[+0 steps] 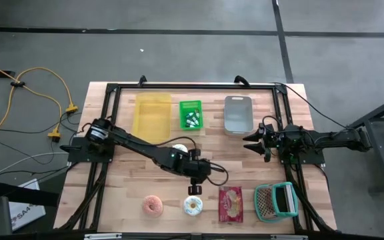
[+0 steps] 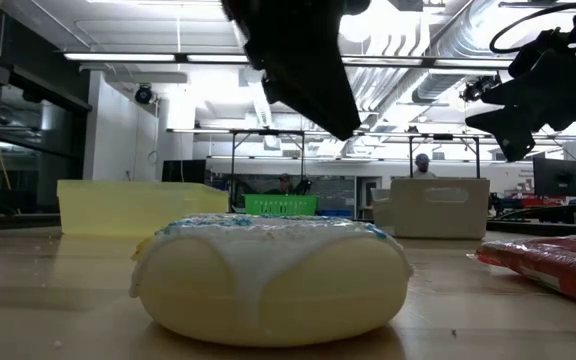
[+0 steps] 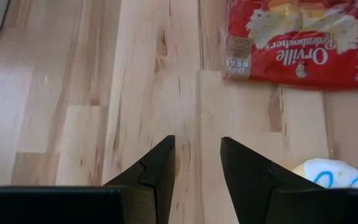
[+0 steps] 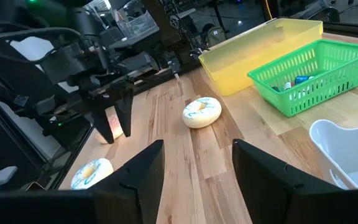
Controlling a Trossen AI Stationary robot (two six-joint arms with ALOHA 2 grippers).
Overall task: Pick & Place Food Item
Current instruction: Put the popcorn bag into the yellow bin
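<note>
White-iced doughnut point(image 2: 271, 283) with blue sprinkles is being shown closest to the low camera, lying flat on the wooden table point(image 1: 132, 180) near its front edge. Just behind it, the left gripper point(image 1: 193, 189) is being held above the board with its fingers point(image 3: 153, 175) parted and nothing between them; the doughnut is being seen just beside one fingertip in the left wrist view. To the left, a pink doughnut point(image 1: 153, 205) is being displayed; to the right, a red popcorn packet point(image 1: 231, 203) and a teal basket point(image 1: 275, 201). Along the far side, a yellow bin point(image 1: 152, 115), a green basket point(image 1: 191, 114) and a grey tray point(image 1: 238, 113) are being lined up. At the right edge, the right gripper point(image 1: 253, 141) is being kept unclenched and empty.
</note>
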